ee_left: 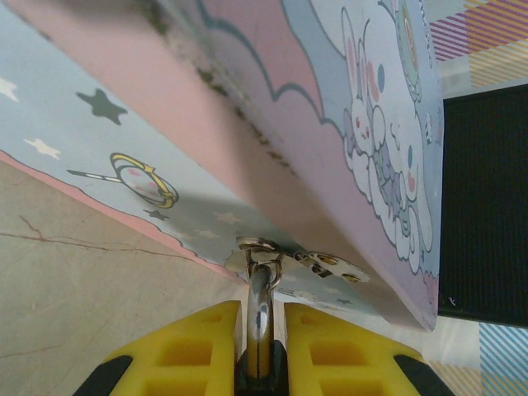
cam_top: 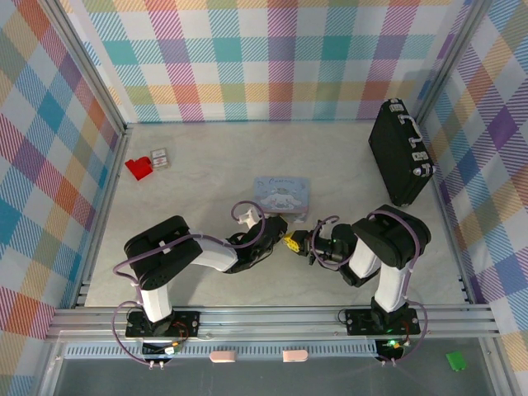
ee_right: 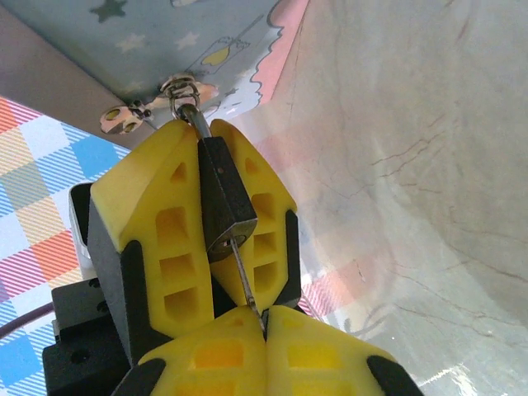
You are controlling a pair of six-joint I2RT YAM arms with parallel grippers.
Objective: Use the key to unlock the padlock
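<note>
The padlock point(ee_right: 224, 194) looks like a small dark block, and its silver shackle point(ee_left: 261, 301) hangs from the hasp point(ee_left: 262, 246) of the pastel cartoon tin point(cam_top: 282, 195). My left gripper point(ee_left: 262, 308) is shut on the padlock, one yellow finger point(ee_right: 161, 214) on each side of it. The thin key point(ee_right: 247, 280) has its blade in the keyhole on the padlock's end face. My right gripper point(ee_right: 264, 318) is shut on the key's near end. In the top view the left gripper point(cam_top: 283, 235) and right gripper point(cam_top: 302, 244) meet tip to tip just in front of the tin.
A black briefcase point(cam_top: 402, 162) stands at the back right by the wall. A red plastic piece point(cam_top: 139, 167) and a small box point(cam_top: 160, 158) lie at the back left. Plaid walls close in the pale table point(cam_top: 206, 181) on three sides.
</note>
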